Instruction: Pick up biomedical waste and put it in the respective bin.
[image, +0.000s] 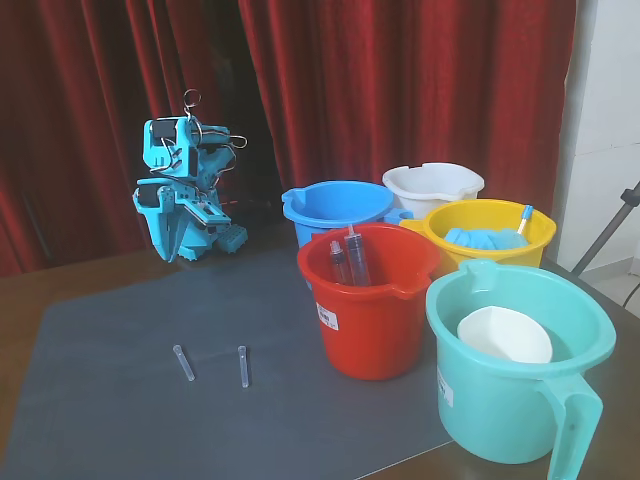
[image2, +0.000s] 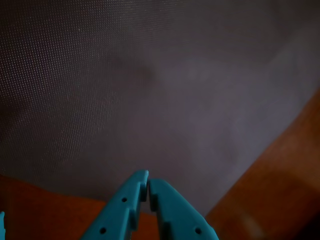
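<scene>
Wrist view: fingers (image2: 148, 184) pressed together, holding nothing, over the grey mat (image2: 150, 90).
Tubes: two clear tubes (image: 183, 361) (image: 242, 366) near the middle of the grey mat.
White bucket (image: 432, 186): back right.

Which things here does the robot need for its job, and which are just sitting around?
For the job:
- two small clear plastic tubes on the grey mat
- white plastic bucket
- teal gripper, shut

Just sitting around:
- blue bucket
- yellow bucket
- red bucket holding syringes
- teal jug
</scene>
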